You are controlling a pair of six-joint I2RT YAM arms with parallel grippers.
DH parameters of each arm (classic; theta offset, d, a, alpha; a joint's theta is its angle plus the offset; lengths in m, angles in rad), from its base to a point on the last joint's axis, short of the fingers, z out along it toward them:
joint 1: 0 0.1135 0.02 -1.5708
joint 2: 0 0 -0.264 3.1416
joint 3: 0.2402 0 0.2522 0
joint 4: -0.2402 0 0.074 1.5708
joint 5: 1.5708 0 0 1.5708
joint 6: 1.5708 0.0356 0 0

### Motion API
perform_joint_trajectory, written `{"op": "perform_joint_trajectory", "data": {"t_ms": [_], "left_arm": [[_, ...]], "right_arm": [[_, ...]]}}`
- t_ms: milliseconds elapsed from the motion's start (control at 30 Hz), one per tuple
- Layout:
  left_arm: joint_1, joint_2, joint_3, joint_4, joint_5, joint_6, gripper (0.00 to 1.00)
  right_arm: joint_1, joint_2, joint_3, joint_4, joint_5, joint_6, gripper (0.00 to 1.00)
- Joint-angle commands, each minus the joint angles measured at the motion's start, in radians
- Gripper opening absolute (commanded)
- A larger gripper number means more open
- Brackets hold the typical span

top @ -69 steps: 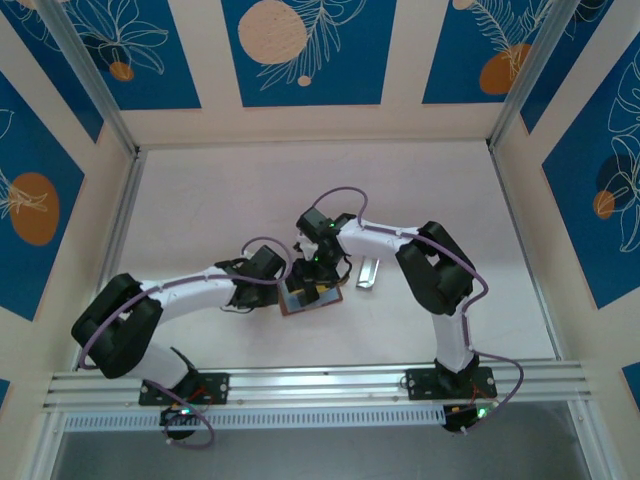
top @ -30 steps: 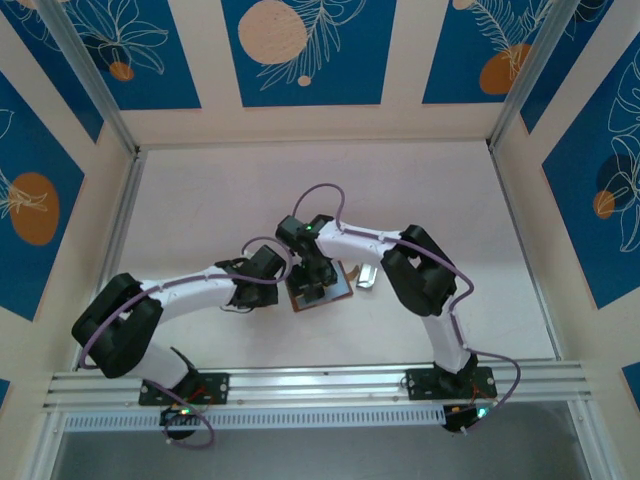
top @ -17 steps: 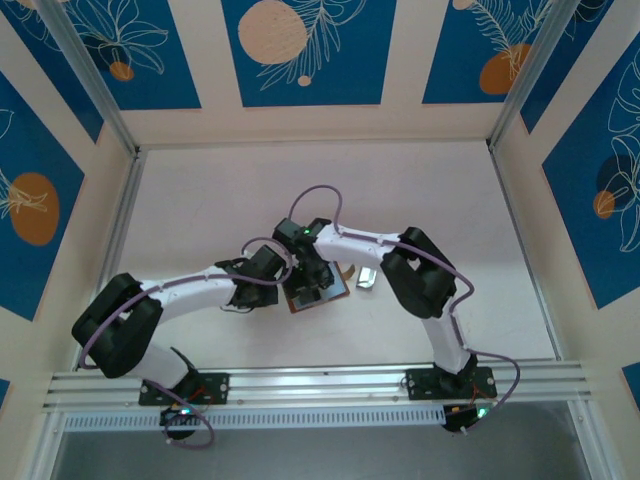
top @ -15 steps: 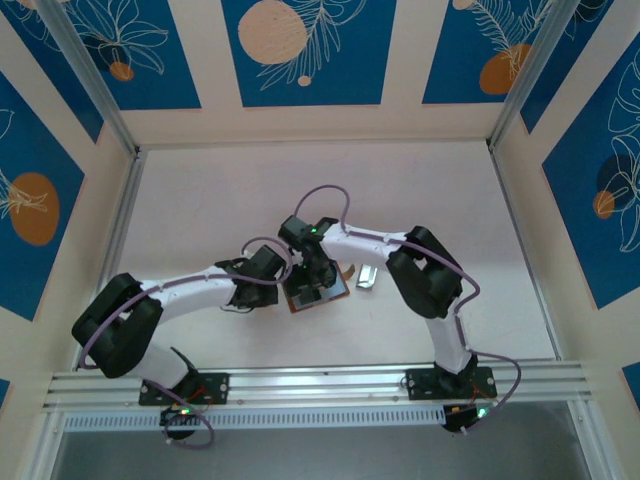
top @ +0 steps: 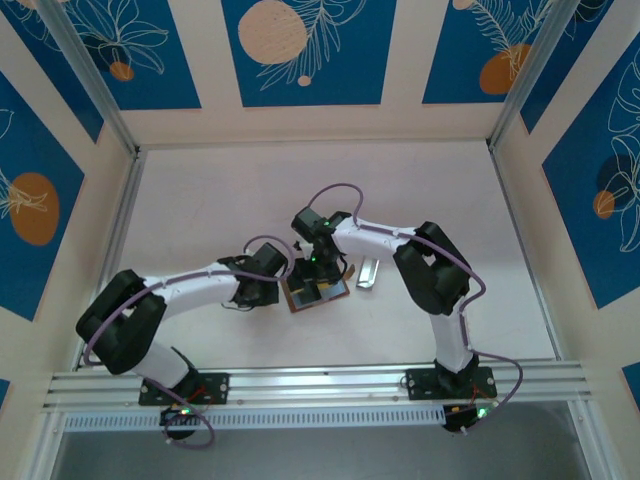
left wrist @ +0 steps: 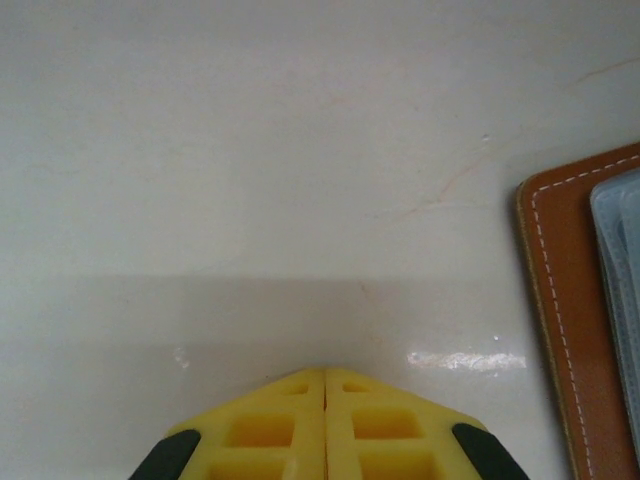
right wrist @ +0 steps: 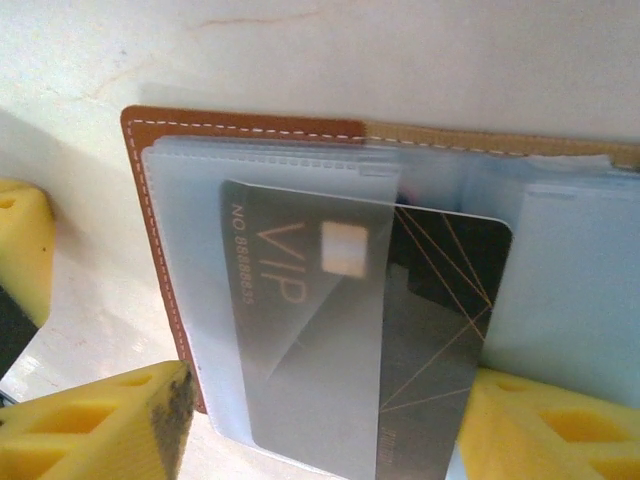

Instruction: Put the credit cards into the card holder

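Observation:
The brown leather card holder (top: 296, 303) lies open on the table, with clear plastic sleeves (right wrist: 190, 200) inside its stitched rim (right wrist: 134, 160). A black and gold VIP credit card (right wrist: 400, 330) sits partly inside one sleeve, its right part sticking out. My right gripper (right wrist: 325, 400) hangs over the holder, open, with its yellow fingers (right wrist: 100, 420) on either side of the card's near end. In the top view the right gripper (top: 318, 270) sits at the holder's far edge. My left gripper (left wrist: 326, 372) is shut and empty, low over the table just left of the holder (left wrist: 548, 300).
A narrow silvery-grey piece (top: 367, 272) lies on the table just right of the holder. Both forearms meet over the middle of the white table (top: 220, 200). Patterned walls and metal rails enclose it on all sides.
The right gripper swung left over the holder, then came back a little right and away. The holder shifted slightly under it. The left gripper stayed shut beside the holder.

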Motion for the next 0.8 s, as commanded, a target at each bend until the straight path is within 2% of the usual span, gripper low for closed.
{"op": "perform_joint_trajectory", "data": {"t_ms": [0, 100, 300, 567, 767], "left_arm": [[-0.017, 0.027, 0.043, 0.114, 0.055, 0.017, 0.07], [-0.026, 0.012, 0.059, 0.107, 0.051, 0.010, 0.06], [-0.037, -0.066, 0.069, 0.070, -0.013, -0.007, 0.04], [-0.036, 0.027, 0.103, 0.086, 0.002, -0.002, 0.04], [-0.036, 0.069, 0.091, 0.113, 0.010, -0.014, 0.03]], "right_arm": [[-0.013, -0.009, -0.026, -0.004, -0.016, -0.013, 0.63], [-0.023, -0.011, -0.033, 0.015, -0.059, -0.010, 0.55], [-0.055, -0.030, -0.065, 0.046, -0.116, -0.008, 0.54], [-0.076, -0.036, -0.082, 0.068, -0.157, 0.000, 0.54], [-0.084, -0.030, -0.080, 0.071, -0.170, 0.002, 0.49]]}}
